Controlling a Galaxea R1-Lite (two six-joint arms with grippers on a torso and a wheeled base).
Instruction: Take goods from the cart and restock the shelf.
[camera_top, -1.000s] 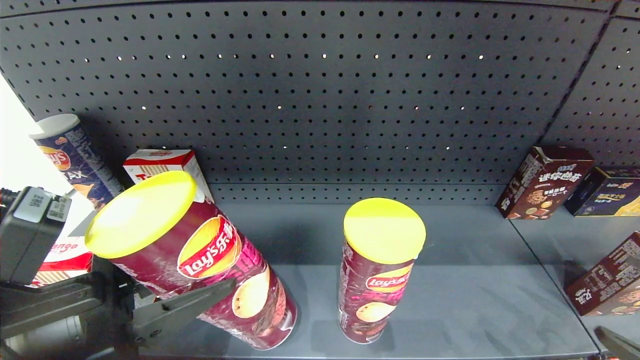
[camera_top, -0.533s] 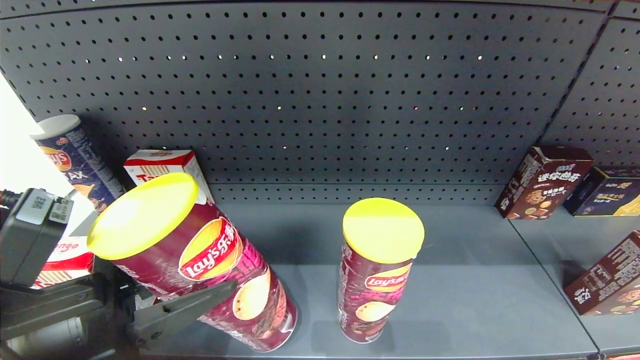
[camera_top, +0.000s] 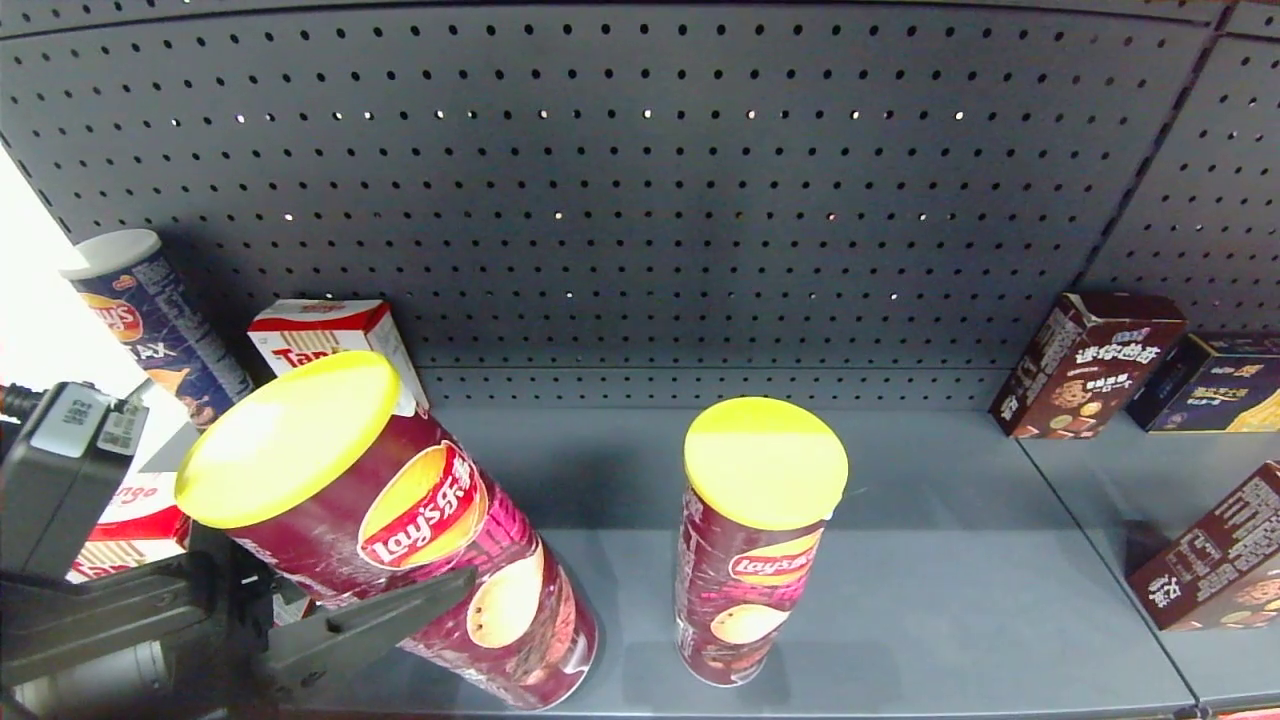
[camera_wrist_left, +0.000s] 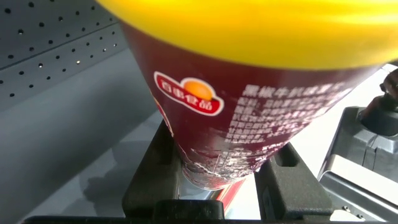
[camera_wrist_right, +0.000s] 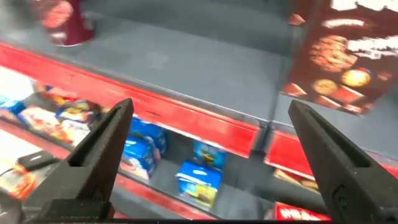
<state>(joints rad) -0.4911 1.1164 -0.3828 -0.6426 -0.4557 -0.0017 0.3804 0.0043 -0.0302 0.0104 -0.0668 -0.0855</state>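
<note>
You've got the left end effector (camera_wrist_left: 221, 186) clamped low on the tilted can (camera_top: 400, 510) — it sits just left of the upright can (camera_top: 755, 560) on the shelf (camera_top: 950, 600), lid leaning away from it. Right end effector (camera_wrist_right: 210, 109) — jaws spread wide, nothing between, well right of the upright can.

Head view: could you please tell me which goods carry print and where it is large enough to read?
Left yellow-lidded can: large logo, readable.
Middle yellow-lidded can: smaller logo, readable.
Blue can: logo readable, rest too small.
Red-and-white box: lettering partly hidden.
Brown box: large characters readable.
</note>
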